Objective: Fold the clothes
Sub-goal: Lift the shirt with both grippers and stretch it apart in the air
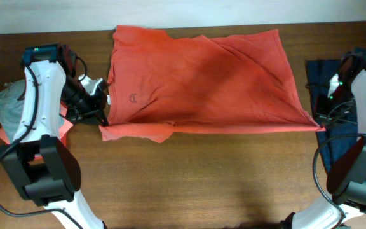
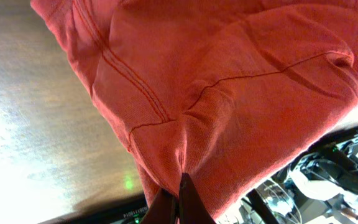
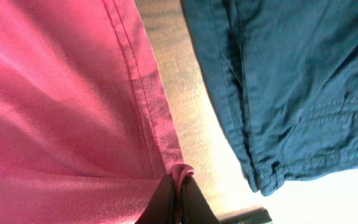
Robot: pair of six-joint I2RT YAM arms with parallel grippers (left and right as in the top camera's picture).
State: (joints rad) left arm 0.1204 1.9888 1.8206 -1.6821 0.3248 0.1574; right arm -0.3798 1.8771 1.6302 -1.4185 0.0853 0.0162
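Observation:
A large orange-red T-shirt (image 1: 202, 79) lies spread across the back half of the table, with a small dark logo near its left side. My left gripper (image 1: 101, 121) is shut on its front left corner, where the cloth (image 2: 216, 106) bunches into the fingertips (image 2: 188, 202). My right gripper (image 1: 319, 124) is shut on the front right corner, the hem (image 3: 148, 99) pinched between its fingers (image 3: 194, 202). The front edge runs taut between the two grippers.
A navy garment (image 1: 326, 73) lies at the right edge, close beside the right arm (image 3: 291, 87). A grey garment (image 1: 6, 102) and a salmon one (image 1: 62, 127) lie at the left under the left arm. Brown wooden table (image 1: 202, 178) lies bare in front.

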